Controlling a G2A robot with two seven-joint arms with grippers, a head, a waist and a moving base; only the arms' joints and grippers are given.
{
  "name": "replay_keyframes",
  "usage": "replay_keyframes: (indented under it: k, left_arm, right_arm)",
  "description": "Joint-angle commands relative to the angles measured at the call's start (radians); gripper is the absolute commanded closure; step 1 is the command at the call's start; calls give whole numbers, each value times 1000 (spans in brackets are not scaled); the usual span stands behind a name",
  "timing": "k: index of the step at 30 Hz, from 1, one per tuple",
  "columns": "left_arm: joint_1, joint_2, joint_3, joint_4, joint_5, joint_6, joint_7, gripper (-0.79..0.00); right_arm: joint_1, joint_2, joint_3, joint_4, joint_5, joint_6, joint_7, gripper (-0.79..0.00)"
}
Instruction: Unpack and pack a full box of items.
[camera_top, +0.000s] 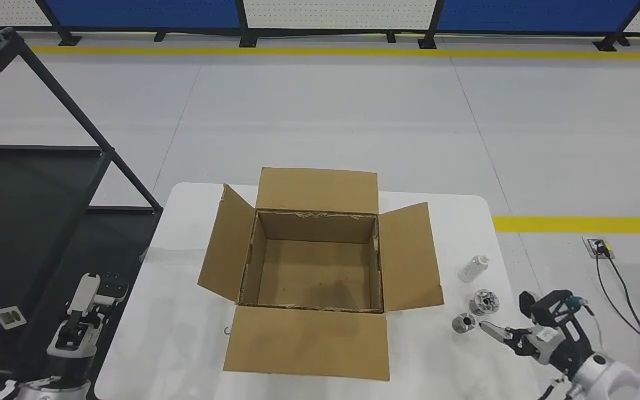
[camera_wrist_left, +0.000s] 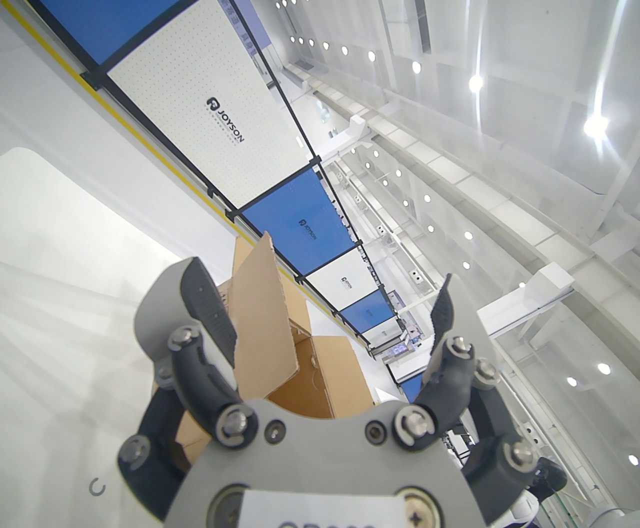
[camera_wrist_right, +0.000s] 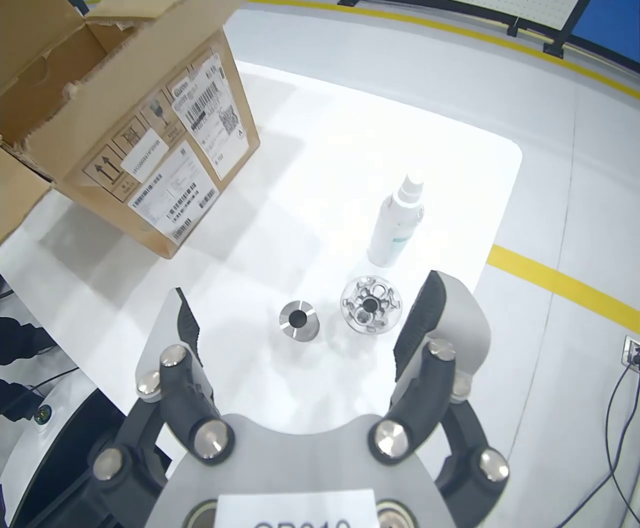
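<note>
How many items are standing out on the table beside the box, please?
3, all right of the box: a bottle farthest from the robot, a holed disc nearer, and a sleeve nearest, by the right gripper. The box looks empty.

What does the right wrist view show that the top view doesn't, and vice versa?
Right wrist view: the printed labels on the outer wall of the cardboard box, and the pads on the right gripper's open fingers. Top view: the box's bare inside floor and all four flaps folded outward. Shared: the box, the upright spray bottle, the small metal cylinder and the round perforated metal part beside it, on the white table.
</note>
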Motion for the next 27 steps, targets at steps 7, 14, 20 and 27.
replay_keyframes:
  k: [7, 14, 20, 27]
  left_arm:
    - [0, 0, 0, 0, 0, 0, 0, -785]
    - [0, 0, 0, 0, 0, 0, 0, -785]
    - [0, 0, 0, 0, 0, 0, 0, -785]
    - [0, 0, 0, 0, 0, 0, 0, -785]
  right_arm:
    - [0, 1, 5, 3, 9, -1, 2, -785]
    - [8, 9, -66, -42, -163, -49, 67, -785]
    - [46, 17, -152, -28, -249, -88, 169, -785]
    - [135, 19, -232, 55, -230, -33, 280, -785]
